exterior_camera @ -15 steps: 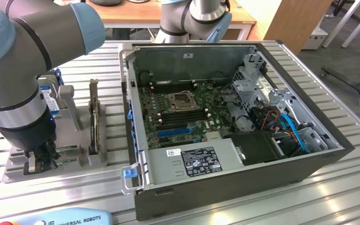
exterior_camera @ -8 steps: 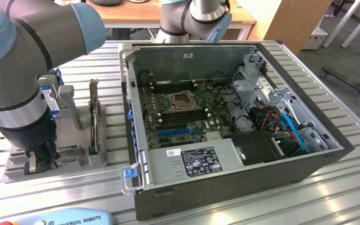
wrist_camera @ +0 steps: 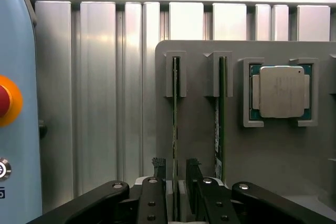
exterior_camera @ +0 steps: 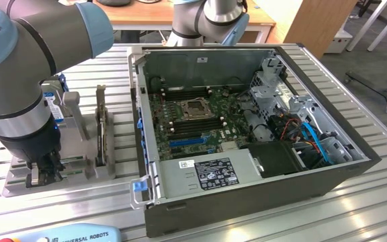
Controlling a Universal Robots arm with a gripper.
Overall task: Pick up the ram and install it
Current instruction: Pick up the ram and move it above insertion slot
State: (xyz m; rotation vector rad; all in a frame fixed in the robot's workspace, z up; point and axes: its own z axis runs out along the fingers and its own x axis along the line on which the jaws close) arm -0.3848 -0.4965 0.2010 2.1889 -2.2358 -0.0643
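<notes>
2 thin sticks stand on edge in parallel slots of a grey holder (wrist_camera: 198, 129) on the slatted metal surface (wrist_camera: 105, 87), with a square silver processor (wrist_camera: 282, 92) in a pocket beside them. the end effector (wrist_camera: 176, 165) sits low over the middle of the ram (wrist_camera: 175, 124). its fingers (wrist_camera: 159, 164) are part open, 1 on each side of the green edge with a gap on both sides, so nothing is gripped. the ram is seated in its slot, well apart from the open computer case (exterior_camera: 247, 201) on the exterior view's right.

likely trouble: the stick could tilt or bind in the slot when lifted. an off-centre close would shove it sideways first. the second stick (wrist_camera: 220, 119) stands just beside 1 finger and could be nudged.
</notes>
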